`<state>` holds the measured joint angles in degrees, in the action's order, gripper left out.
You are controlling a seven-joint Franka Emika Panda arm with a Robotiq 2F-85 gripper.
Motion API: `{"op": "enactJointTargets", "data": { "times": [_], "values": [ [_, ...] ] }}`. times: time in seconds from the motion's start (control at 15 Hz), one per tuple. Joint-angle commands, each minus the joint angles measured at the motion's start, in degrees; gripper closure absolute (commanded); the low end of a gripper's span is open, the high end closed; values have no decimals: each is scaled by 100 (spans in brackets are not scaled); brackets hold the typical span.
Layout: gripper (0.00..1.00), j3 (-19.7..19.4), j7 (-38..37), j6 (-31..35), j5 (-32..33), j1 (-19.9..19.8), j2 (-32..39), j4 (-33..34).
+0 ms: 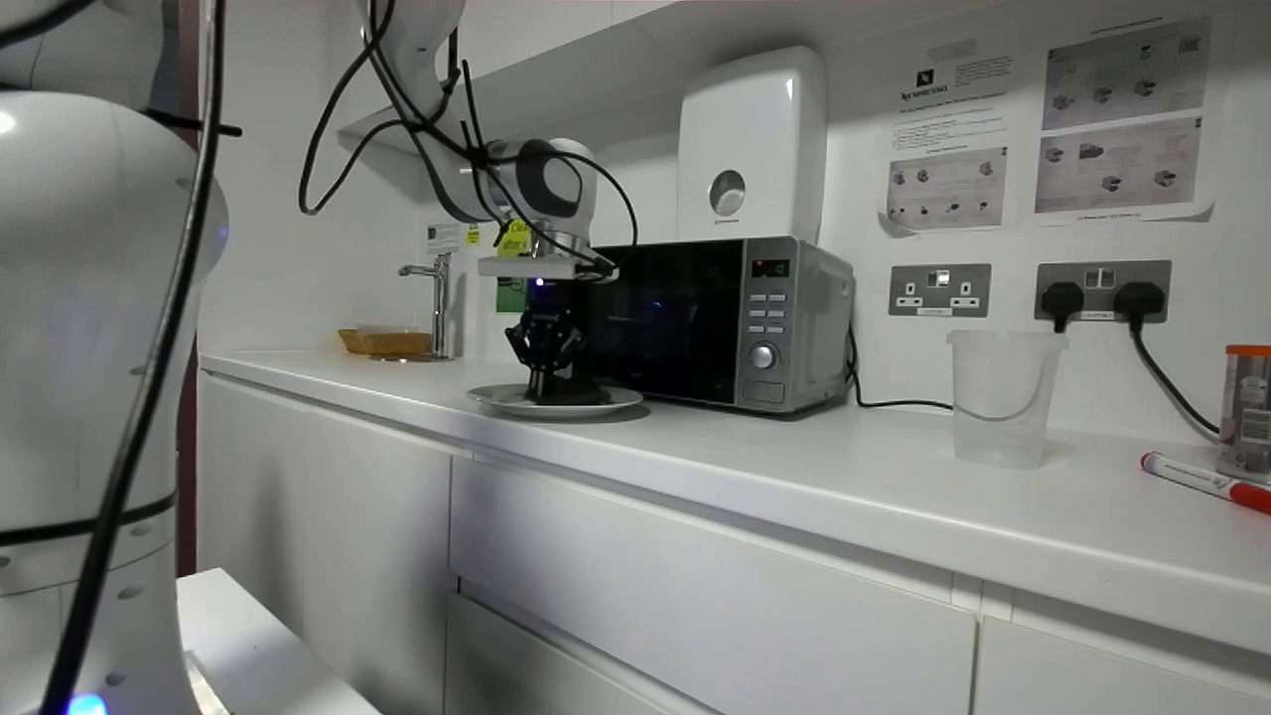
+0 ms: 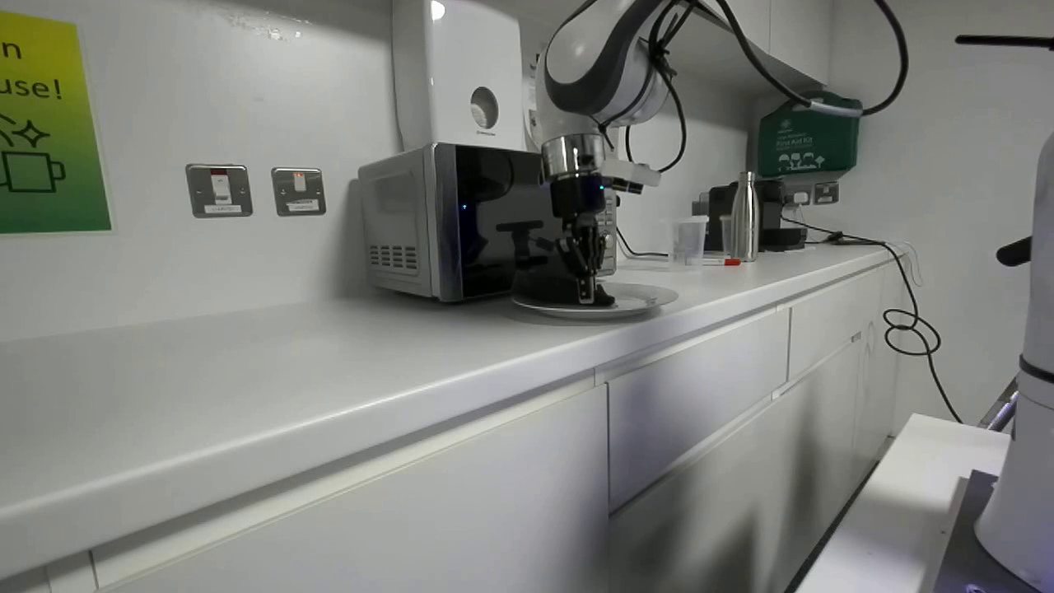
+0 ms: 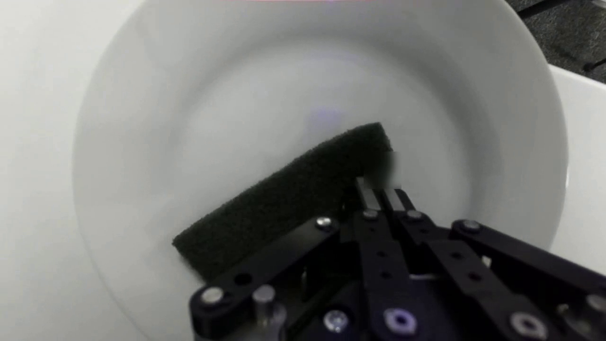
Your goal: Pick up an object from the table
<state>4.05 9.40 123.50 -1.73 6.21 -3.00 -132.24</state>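
Blackish pad (image 3: 274,203) on a pale plate (image 3: 137,142), slanting from lower left to just right of centre in the wrist frame; plate sits on the white counter (image 2: 247,379), just in front of the microwave (image 1: 675,328) in both exterior views. Gripper (image 3: 378,186) fills lower right of the wrist frame, tips at the pad's right-hand end. Fingers nearly together, thin dark slit between; clamped on pad or only touching, can't tell.

Text: wall notice (image 1: 948,139), upper right of an exterior view, reads NESPRESSO; rest too small. Green case (image 2: 809,136), upper right of an exterior view: First Aid Kit. Yellow-green sign (image 2: 49,107), upper left of that frame, cut by the edge: "n", "use!" above a mug drawing (image 2: 29,173). Microwave display (image 1: 771,268): green digits, too blurry.
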Motion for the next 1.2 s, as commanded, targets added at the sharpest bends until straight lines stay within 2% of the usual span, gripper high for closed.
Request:
{"op": "enactJointTargets", "data": {
  "times": [0.0,1.13],
  "values": [
    [99,-86,-86,-51,212,-182,225,229],
    [99,-616,-109,52,604,-761,-371,339]
  ]
}}
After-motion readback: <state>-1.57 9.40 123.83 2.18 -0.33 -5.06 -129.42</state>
